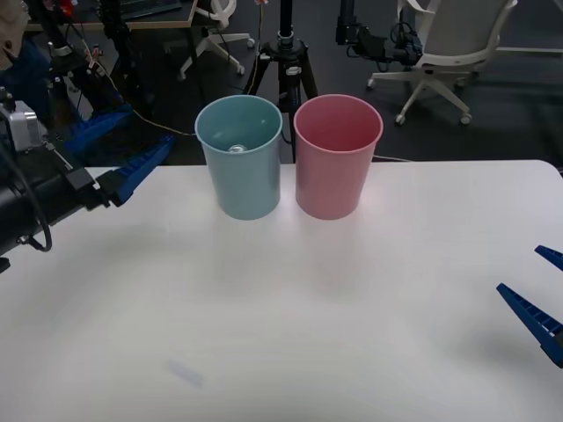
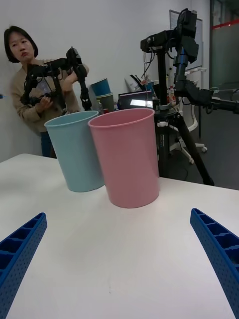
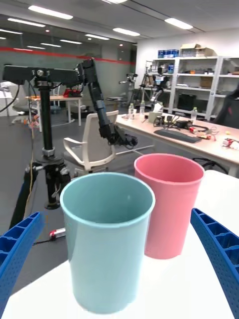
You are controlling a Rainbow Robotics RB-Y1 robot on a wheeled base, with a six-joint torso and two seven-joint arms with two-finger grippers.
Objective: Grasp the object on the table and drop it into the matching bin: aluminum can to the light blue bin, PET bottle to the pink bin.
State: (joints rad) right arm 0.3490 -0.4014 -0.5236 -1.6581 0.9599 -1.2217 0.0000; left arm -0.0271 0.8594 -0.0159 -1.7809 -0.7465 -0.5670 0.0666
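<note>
The light blue bin [image 1: 239, 158] stands at the table's [image 1: 290, 308] far middle, with the pink bin [image 1: 337, 156] touching it on the right. Down inside the light blue bin lies the aluminum can [image 1: 237, 149], of which just the shiny silver top shows. My left gripper [image 1: 123, 151] hangs open and empty by the table's far left edge, left of the light blue bin [image 3: 107, 234]; the pink bin [image 3: 168, 204] stands to the right of both. My right gripper [image 1: 541, 288] is open and empty well above the table's right edge, facing the pink bin [image 2: 127, 154] and the light blue bin [image 2: 74, 149].
A black camera tripod [image 1: 286, 61] stands on the floor just behind the two bins. A white office chair [image 1: 449, 44] is farther back on the right. The wide white tabletop stretches in front of the bins.
</note>
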